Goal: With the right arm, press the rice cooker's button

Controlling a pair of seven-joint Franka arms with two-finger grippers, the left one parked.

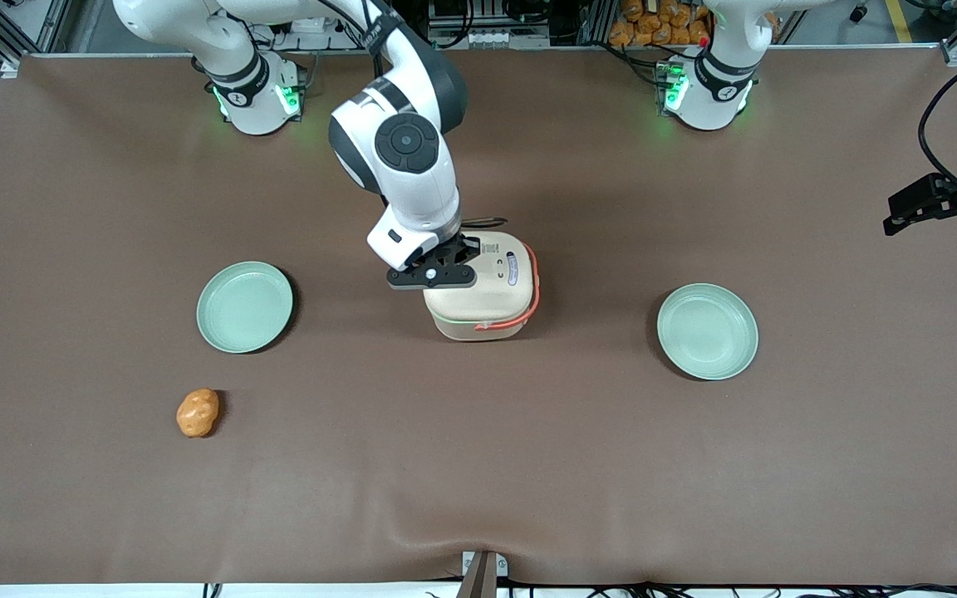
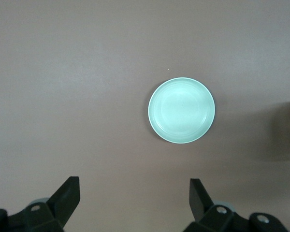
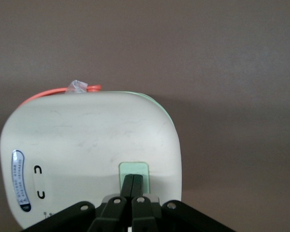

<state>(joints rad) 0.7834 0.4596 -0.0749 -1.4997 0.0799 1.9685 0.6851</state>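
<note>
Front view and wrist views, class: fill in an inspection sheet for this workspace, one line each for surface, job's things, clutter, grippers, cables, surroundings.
Surface: brown table cover, a wrinkle at the edge nearest the front camera.
Job's things: rice cooker mid-table, lid closed; button on its lid.
Clutter: two green plates; orange potato-like lump.
Grippers: gripper shut, its tips on the button.
Cables: black cable at the parked arm's end.
Surroundings: metal frame, orange items past the table.
</note>
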